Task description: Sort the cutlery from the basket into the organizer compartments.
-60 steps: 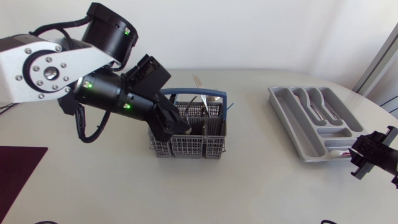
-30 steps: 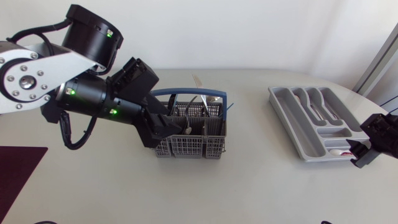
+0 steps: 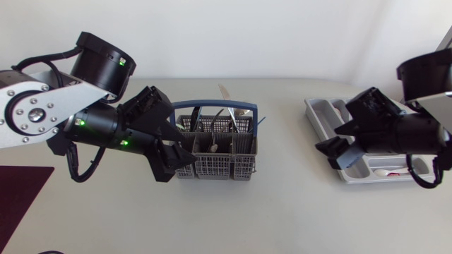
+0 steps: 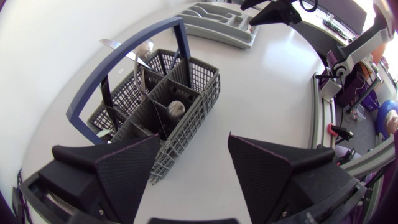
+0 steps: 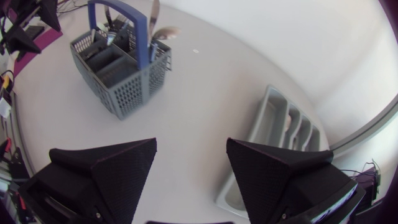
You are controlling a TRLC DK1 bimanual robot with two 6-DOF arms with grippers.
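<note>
Your left arm's matte black gripper (image 3: pixel 180 161) hangs at the near left corner of the grey plastic mesh cutlery basket with a blue arched handle (image 3: pixel 219 166), which stands at the middle of the pale table (image 3: pixel 268 212); in the left wrist view that gripper (image 4: pixel 194 140) has its fingers spread wide with nothing between them, and the basket (image 4: pixel 186 93) sits just ahead of it, beside one finger; whether that finger touches the mesh you cannot tell; several pieces of metal cutlery stand upright in the basket's compartments, among them a spoon with its round bowl up (image 4: pixel 176 109); the grey plastic organizer tray (image 3: pixel 319 107) lies at the right of the table, well apart from the basket, with a few metal pieces (image 3: pixel 364 125) already lying in its long compartments; your right arm's gripper (image 3: pixel 336 153) hovers at the tray's near left corner; in the right wrist view its fingers (image 5: pixel 191 144) also stand wide apart and hold nothing, with bare table under them, the tray (image 5: pixel 273 124) to one side and the basket (image 5: pixel 124 74) farther ahead
</note>
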